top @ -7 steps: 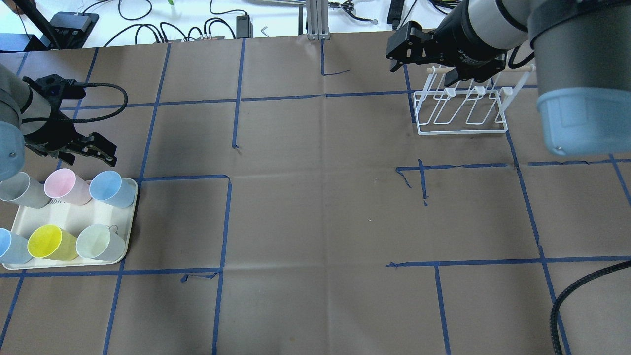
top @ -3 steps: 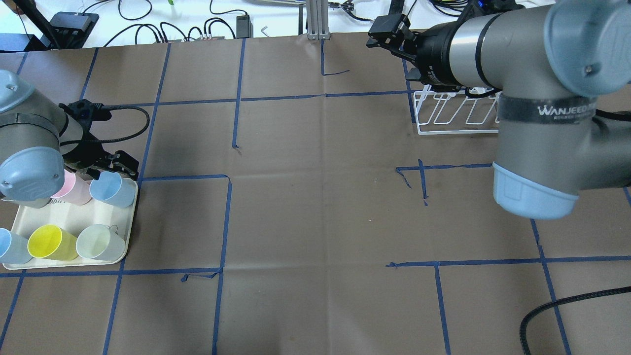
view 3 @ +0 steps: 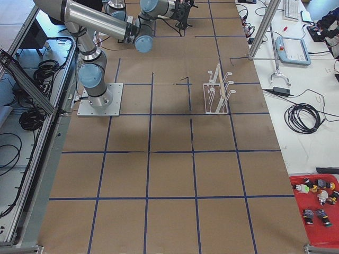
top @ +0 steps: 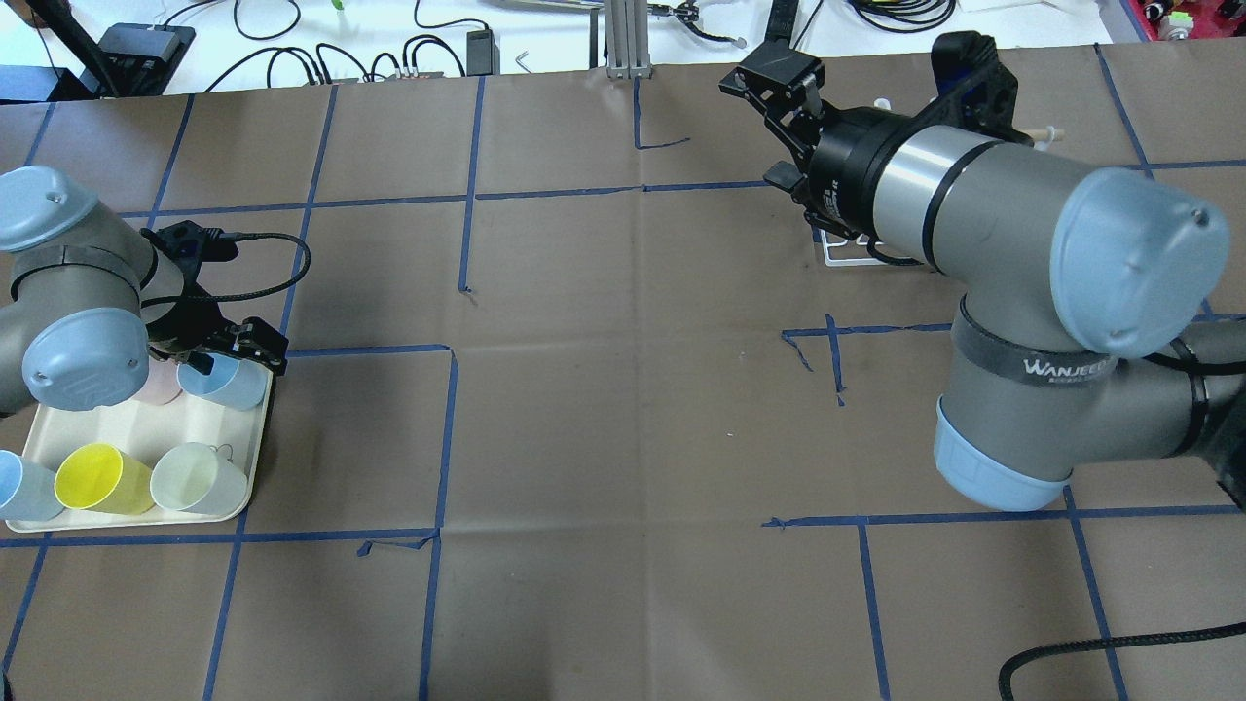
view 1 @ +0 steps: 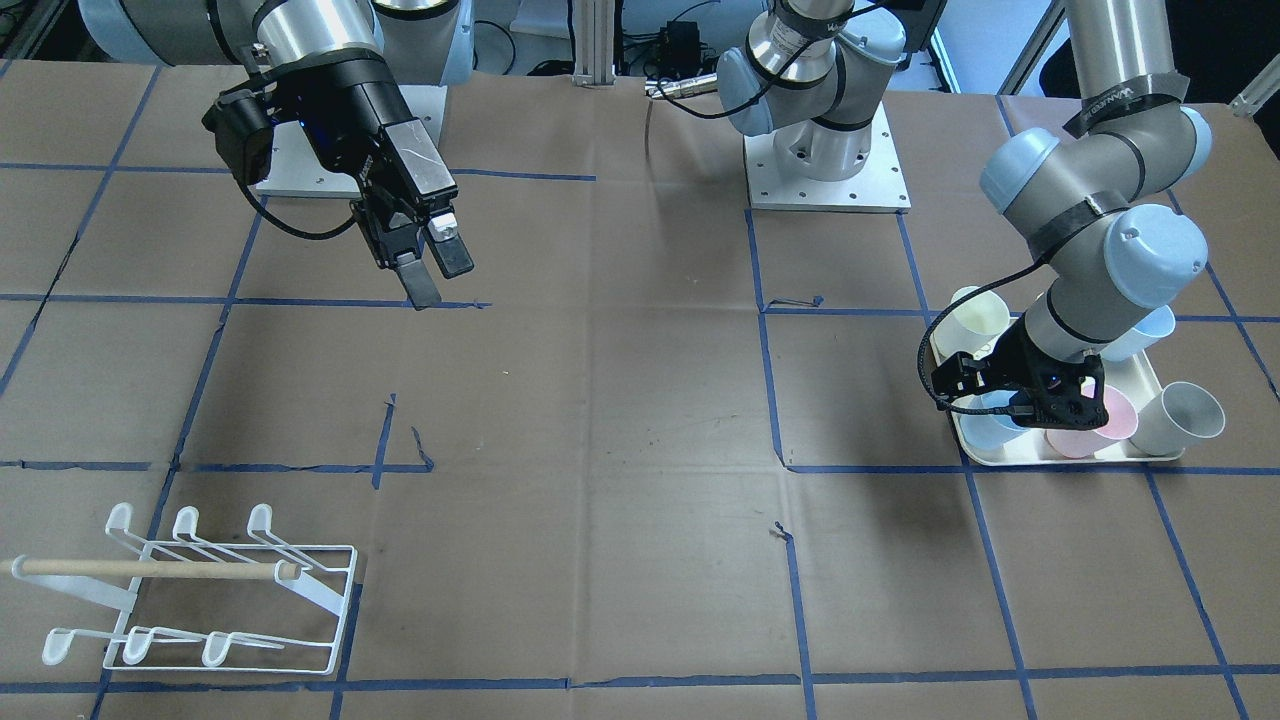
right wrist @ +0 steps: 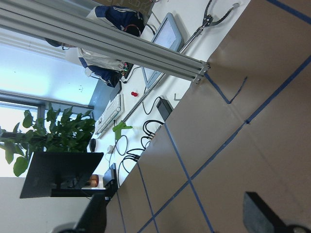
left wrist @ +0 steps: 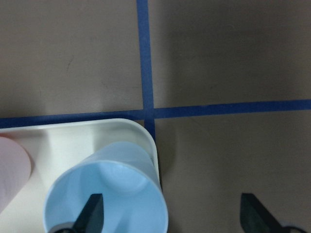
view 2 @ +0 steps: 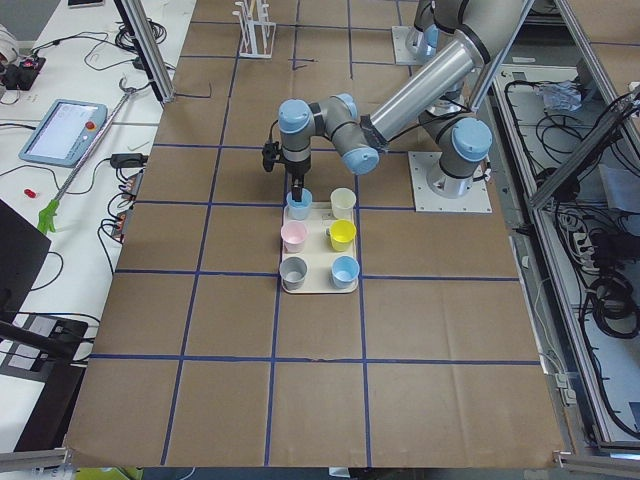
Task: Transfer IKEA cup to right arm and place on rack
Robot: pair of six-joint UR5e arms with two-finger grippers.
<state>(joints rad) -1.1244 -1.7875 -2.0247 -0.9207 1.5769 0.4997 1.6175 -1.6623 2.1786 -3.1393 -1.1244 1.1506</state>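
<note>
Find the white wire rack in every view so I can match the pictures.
Exterior front-facing: rack lower left, fully visible.
Overhead exterior: rack upper right, mostly hidden behind the right arm; one base corner shows.
Exterior left: rack at the top edge, table's far end.
Exterior right: rack right of centre.
Left wrist-mounted: not in it.
Right wrist-mounted: not in it.
Shared landmark: the blue tape grid.
</note>
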